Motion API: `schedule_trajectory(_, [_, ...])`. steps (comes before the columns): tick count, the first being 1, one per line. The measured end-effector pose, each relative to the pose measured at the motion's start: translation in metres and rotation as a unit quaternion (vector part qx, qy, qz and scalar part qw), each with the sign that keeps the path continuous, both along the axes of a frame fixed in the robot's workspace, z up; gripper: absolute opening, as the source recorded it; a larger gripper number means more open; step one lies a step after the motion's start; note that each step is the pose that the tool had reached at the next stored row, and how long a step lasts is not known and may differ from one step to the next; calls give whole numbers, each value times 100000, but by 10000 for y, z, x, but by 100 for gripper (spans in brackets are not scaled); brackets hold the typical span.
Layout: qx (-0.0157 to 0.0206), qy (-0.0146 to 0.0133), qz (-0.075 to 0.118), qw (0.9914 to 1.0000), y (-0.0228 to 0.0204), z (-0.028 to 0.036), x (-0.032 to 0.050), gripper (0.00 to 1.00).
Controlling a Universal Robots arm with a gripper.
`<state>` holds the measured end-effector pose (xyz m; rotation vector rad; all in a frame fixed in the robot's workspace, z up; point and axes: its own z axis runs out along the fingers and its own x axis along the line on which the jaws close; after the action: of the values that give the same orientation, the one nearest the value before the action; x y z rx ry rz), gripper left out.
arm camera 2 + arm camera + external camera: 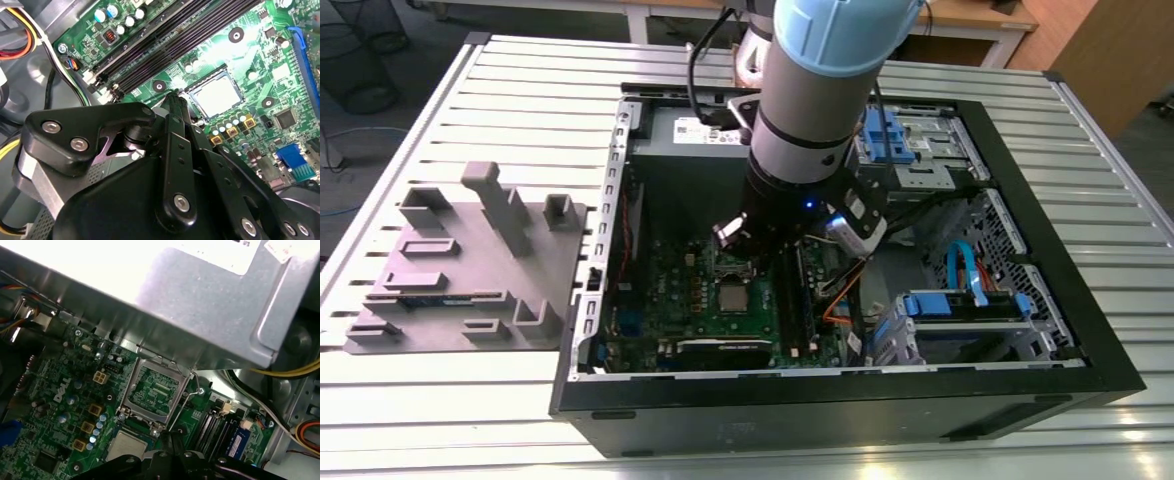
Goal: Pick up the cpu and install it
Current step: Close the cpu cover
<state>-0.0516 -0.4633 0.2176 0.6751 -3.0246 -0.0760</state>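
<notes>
1. the arm reaches down into the open computer case, which lies on its side on a slatted metal table.
2. the cpu lies flat in its socket on the green motherboard, silver top facing up. in the exterior view it's the small grey square close by the arm's dark end.
3. the socket frame stands swung open, tilted up off the socket's edge, between the cpu and the silver power supply box.
4. in both wrist views the gripper hangs just off a corner of the cpu. its fingers look pressed together with nothing between them, and i can't see them touching the chip.
5. the long dark memory slots run alongside the socket, near the fingertips.
6. a grey moulded holder sits on the table at the exterior view's left, outside the case and well apart from the arm.
</notes>
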Motion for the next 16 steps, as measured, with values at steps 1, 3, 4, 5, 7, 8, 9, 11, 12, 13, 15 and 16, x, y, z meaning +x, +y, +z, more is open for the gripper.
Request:
schedule_trajectory(1, [8,1,395,99999,1,-1,0,11])
schedule_trajectory(3, [37,2,921,99996,9,-3,2,11])
schedule_trajectory(4, [51,3,1025,99995,17,-5,3,11])
schedule_trajectory(5, [60,-1,1086,99994,30,-6,5,11])
schedule_trajectory(7, [66,0,1097,99994,63,-9,12,11])
schedule_trajectory(8, [68,-1,1104,99994,79,-11,17,11])
schedule_trajectory(9, [71,0,1103,99994,95,-13,22,11])
schedule_trajectory(11, [68,0,1102,99994,126,-17,32,11])
schedule_trajectory(12, [64,1,1097,99994,138,-22,34,11])
schedule_trajectory(13, [68,0,1095,99994,148,-31,35,11])
schedule_trajectory(15, [77,-4,1102,99994,160,-49,37,11])
schedule_trajectory(16, [64,2,1080,99994,206,-83,53,11])
